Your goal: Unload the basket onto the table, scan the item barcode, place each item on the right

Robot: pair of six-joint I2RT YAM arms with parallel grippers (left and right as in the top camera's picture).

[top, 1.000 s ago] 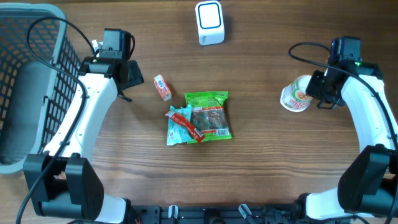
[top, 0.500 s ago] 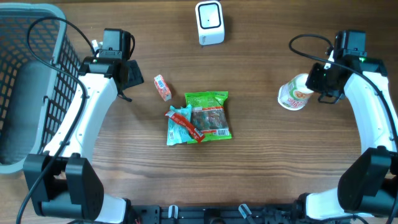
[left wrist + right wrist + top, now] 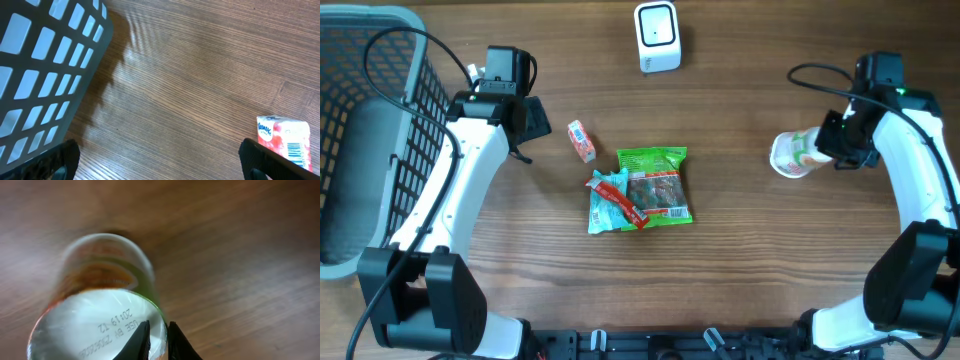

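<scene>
The noodle cup point(image 3: 100, 305), tipped at the right of the worktop point(image 3: 750, 260), was pinched by its rim in the right claw point(image 3: 158, 328); the left claw point(image 3: 157, 157) was spread open. Carrying to the scanner point(image 3: 657, 36) was judged next.

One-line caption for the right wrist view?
Right gripper pinching the rim of a green-and-orange cup, USE BY stamp facing the camera, wooden table behind.

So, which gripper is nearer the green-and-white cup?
Right. The right gripper is pinching the cup at its rim; the left gripper is open far across the table, beside the basket.
</scene>
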